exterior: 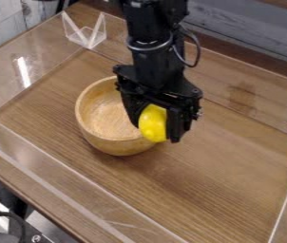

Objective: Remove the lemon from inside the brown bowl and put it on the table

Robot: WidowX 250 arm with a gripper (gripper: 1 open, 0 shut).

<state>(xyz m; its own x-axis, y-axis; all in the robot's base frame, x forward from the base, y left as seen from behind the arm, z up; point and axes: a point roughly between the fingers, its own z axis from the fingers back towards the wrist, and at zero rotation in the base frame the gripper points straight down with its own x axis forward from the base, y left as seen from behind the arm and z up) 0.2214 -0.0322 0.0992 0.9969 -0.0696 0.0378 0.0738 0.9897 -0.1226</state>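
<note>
My black gripper (pixel 155 121) is shut on the lemon (pixel 154 123), a bright yellow oval held between its two fingers. The fruit hangs over the right rim of the brown bowl (pixel 108 121), a round tan wooden bowl with nothing else in it. The bowl rests on the dark wood-grain table (pixel 222 171). The arm comes down from the top of the view and hides part of the bowl's far right wall.
Clear acrylic walls (pixel 57 204) line the table's edges. A clear angled acrylic piece (pixel 86 33) stands at the back left. Bare wood lies to the right and front of the bowl.
</note>
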